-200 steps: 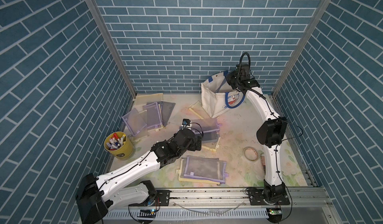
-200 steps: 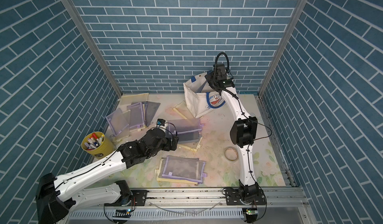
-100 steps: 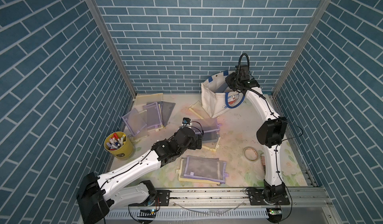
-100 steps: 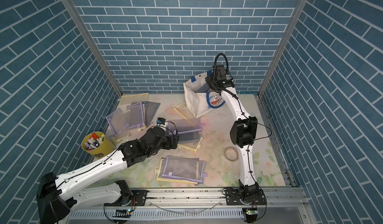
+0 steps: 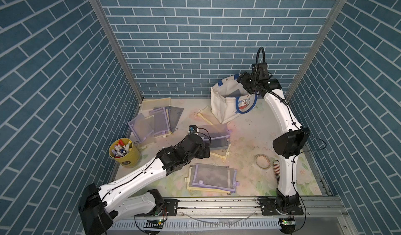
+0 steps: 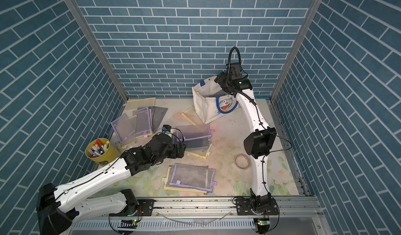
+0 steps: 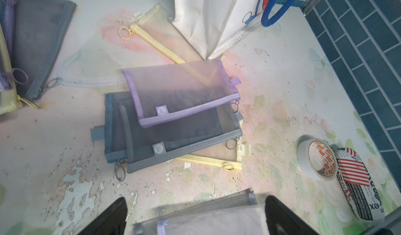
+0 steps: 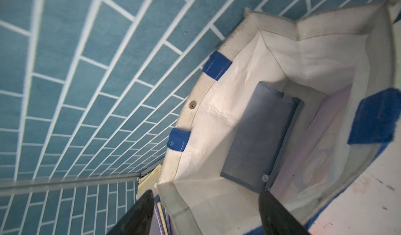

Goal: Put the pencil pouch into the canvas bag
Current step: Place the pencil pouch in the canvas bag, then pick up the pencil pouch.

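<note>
Pencil pouch (image 8: 262, 136) is the grey-blue mesh one, and it's already down inside the canvas bag (image 5: 225, 108); in the right wrist view it leans on edge against the cream inner wall, with a pale purple pouch beside it along the opposite wall.

The bag stands at the back of the table near the far wall, mouth open upward, blue handle hanging over the cat print; in both top views the right gripper (image 5: 244, 81) hangs just above that open mouth. Its fingers (image 8: 280, 214) are spread well apart and there's nothing between them; the pouch sits lower in the bag, clear of both tips.

The left gripper (image 5: 207, 150) hovers low over the middle of the table; its fingers (image 7: 108, 218) are spread wide with no grip on anything. A blurry grey and purple pouch (image 7: 204, 218) shows underneath between them; can't tell if it touches.

Just ahead of it is a stack: a purple mesh pouch (image 7: 182, 92) on two grey ones (image 7: 173, 136), with yellow ones poking out below.

Another pile of pouches (image 5: 155, 123) sits at the back left; a yellow cup of markers (image 5: 124, 151) stands by the left wall; a tape roll and a striped case lie near the right arm.
</note>
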### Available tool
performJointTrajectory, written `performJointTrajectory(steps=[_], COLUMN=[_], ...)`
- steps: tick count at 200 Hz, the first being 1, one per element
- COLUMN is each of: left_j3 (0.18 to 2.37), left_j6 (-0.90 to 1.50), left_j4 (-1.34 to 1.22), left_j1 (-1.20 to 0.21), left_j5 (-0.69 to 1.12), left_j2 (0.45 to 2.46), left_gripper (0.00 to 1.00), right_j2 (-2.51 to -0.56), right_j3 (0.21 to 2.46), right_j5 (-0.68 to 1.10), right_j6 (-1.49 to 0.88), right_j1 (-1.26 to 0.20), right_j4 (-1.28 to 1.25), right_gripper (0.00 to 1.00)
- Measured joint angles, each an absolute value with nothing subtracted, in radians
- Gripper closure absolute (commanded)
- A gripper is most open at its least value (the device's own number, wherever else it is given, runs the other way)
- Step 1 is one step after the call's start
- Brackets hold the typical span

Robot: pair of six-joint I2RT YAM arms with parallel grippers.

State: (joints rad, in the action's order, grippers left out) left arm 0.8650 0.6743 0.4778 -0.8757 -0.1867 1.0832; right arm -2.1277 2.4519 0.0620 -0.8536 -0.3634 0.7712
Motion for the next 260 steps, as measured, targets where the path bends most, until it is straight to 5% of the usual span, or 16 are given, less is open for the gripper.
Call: performJointTrajectory(steps=[33,80,129,197,260], left_j3=[0.82,0.733,0.584,0.494,0.516], left_j6=[0.729,0.8,0.947,1.05,0.952], left_j4=[0.522,0.574,0.475,0.321,0.258], left_j1=[-0.889,-1.051,-1.188,-1.109,-0.858], left_j5=[-0.053,0.096,0.197,0.303,0.348], left_j2=[1.084,1.084,1.09,1.163,1.222], left_gripper=[0.03,0.07,0.1,0.1,0.14], right_j2=[-1.974,-1.637,-1.582,-1.582,-1.657], right_j3=[2.364,1.71,1.269,1.08,1.0], right_j5=[0.105,0.289,0.444,0.527,0.612], right_j6=[-0.67,-0.585,-0.579,-0.598,-0.606], right_j1=[-0.446,-0.585,-0.578,-0.602,-0.602], right_j4=[0.883,0.841,0.754,0.593,0.461], right_gripper=[0.26,0.26,0.27,0.27,0.28])
